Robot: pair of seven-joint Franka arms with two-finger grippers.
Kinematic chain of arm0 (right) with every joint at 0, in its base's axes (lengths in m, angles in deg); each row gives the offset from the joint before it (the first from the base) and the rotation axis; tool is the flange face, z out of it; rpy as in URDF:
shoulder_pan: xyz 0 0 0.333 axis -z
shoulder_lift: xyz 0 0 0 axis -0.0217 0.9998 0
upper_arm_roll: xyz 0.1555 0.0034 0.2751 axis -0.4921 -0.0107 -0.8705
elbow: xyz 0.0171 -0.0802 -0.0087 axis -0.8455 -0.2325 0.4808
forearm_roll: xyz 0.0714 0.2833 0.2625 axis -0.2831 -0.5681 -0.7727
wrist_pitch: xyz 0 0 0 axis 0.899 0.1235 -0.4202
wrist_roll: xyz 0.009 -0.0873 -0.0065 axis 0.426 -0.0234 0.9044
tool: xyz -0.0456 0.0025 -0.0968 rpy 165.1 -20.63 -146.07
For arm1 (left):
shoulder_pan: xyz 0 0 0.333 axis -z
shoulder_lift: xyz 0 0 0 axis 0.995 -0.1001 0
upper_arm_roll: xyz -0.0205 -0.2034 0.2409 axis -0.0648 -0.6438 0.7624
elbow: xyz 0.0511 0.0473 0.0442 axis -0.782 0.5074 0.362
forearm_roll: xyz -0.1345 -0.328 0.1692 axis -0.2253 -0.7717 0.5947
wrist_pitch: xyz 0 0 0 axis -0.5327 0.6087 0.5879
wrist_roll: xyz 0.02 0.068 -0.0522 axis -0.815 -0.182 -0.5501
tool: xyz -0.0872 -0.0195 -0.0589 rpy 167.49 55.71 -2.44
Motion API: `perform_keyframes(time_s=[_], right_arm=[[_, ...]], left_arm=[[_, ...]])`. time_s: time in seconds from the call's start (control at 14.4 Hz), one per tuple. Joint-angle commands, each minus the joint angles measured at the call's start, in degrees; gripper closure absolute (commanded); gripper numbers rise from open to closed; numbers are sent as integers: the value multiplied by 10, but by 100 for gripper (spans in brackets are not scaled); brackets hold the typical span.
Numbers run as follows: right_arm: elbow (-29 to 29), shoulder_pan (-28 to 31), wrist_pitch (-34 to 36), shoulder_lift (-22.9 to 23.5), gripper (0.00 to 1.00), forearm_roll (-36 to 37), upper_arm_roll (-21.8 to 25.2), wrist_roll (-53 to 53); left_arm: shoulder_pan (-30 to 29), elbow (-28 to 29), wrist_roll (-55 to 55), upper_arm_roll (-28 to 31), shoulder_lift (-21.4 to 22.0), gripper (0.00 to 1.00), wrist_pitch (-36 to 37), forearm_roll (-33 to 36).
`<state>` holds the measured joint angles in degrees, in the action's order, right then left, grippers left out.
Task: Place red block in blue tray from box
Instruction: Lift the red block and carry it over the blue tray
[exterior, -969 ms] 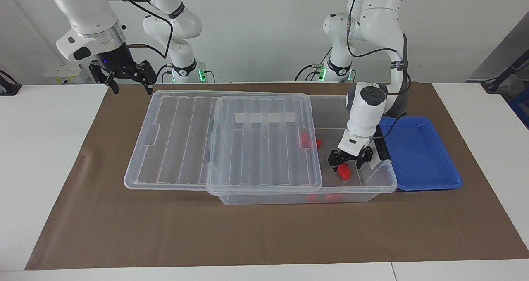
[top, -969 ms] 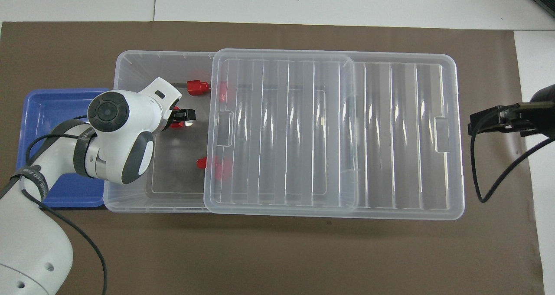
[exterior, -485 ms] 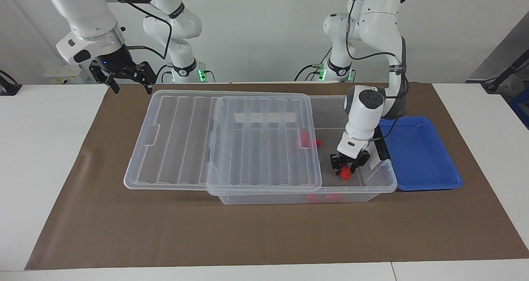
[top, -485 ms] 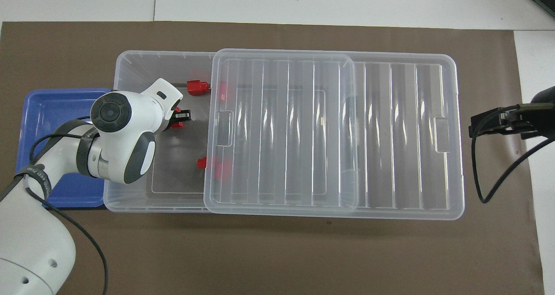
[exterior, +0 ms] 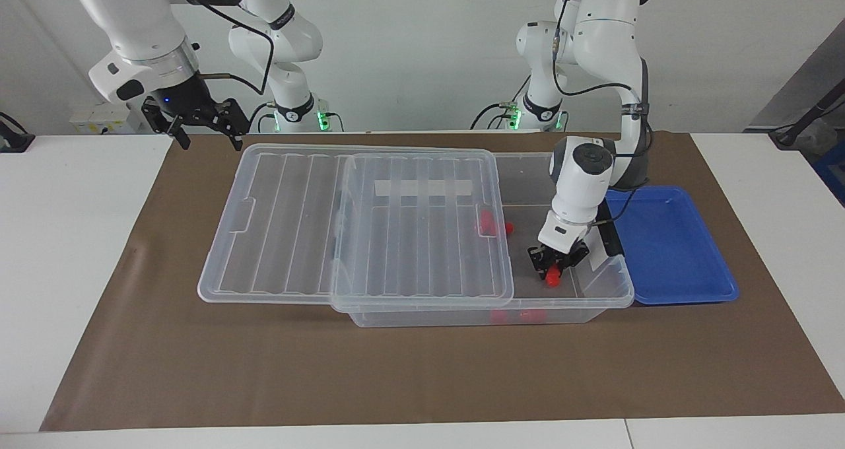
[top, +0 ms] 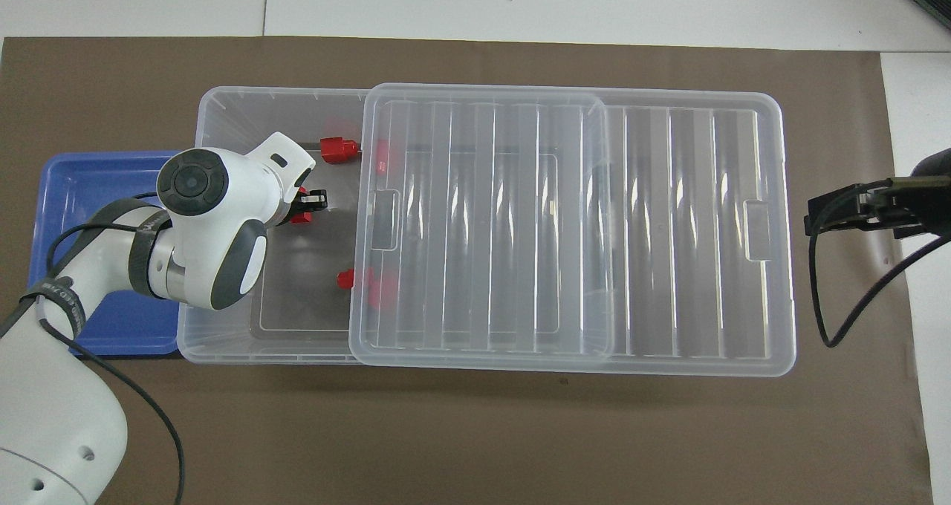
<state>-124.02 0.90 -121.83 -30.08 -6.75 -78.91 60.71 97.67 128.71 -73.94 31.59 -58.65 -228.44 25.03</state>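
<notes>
Since a second ago the left gripper [exterior: 553, 268] has dropped the last bit into the box [exterior: 594, 297] and drawn its fingers in from wide apart; they now pinch the red block [exterior: 552, 276] low in the uncovered end of the box, at the left arm's end of the counter [exterior: 86, 251]. The right gripper [exterior: 198, 122] has barely shifted; it waits with fingers spread, raised over the counter near the lid's [exterior: 356, 224] corner at the right arm's end.

The grip sits on only part of a small block, so I judge it may twist or slip out during the lift, more so if the nub end is what is pinched. A slanted rise could also knock the block or the gripper's links against the clear wall and its black clip handle [exterior: 610, 241], which stand between the block and the blue tray [exterior: 686, 290].

Room is tight. The lid, slid toward the right arm's end, covers most of the box, and its edge lies close beside the gripper. Other red blocks lie nearby: one pair [top: 338, 149] farther from the robots, another [top: 345, 278] nearer, each half under the lid. The tray touches the box's end and is free to receive the block, so straight up, then across, looks safest.
</notes>
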Motion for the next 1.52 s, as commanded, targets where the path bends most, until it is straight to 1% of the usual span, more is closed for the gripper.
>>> perform_keyframes(time_s=[0.0,0.21,0.42,0.48,0.62,0.76,0.9,0.97,1.04,1.11,1.18,1.25,1.32,1.38,1.45], right_arm=[[-2,6,3,0,0,-5,-3,-6],[-2,6,3,-1,0,-5,-3,-6],[-2,6,4,-1,0,-5,-3,-6],[-1,7,6,-1,0,-5,-3,-6],[-3,8,1,-1,0,-5,-2,-5],[-13,9,-18,-2,0,-5,0,-5],[-37,18,-47,-11,4,-5,2,-4],[-45,21,-57,-12,13,-5,2,-4],[-54,25,-68,-12,27,-5,2,-4],[-64,29,-82,-12,45,-5,2,-3],[-73,31,-95,-12,60,-5,2,-3],[-85,37,-112,-12,71,-5,3,-2],[-97,46,-132,-12,71,-5,2,-1],[-108,49,-150,-11,79,-6,3,-1],[-120,56,-164,-11,97,-5,3,5]], left_arm=[[6,-32,-1,2,36,92,92,7],[7,-56,-3,1,68,92,168,1],[7,-104,-18,-5,80,92,242,-7],[7,-124,-18,-5,85,92,270,-21],[2,-163,-18,-5,87,92,326,-23],[-2,-199,-8,1,87,92,379,-22],[-8,-210,9,2,95,92,397,-17],[-19,-210,29,1,98,92,399,-17],[-32,-211,49,1,103,92,402,-17],[-45,-211,69,2,107,92,403,-18],[-60,-210,93,2,113,92,403,-18],[-78,-210,129,2,115,92,403,-18],[-97,-210,171,2,115,92,403,-18],[-117,-210,210,2,115,92,403,-18],[-137,-208,244,2,115,92,398,-18]])
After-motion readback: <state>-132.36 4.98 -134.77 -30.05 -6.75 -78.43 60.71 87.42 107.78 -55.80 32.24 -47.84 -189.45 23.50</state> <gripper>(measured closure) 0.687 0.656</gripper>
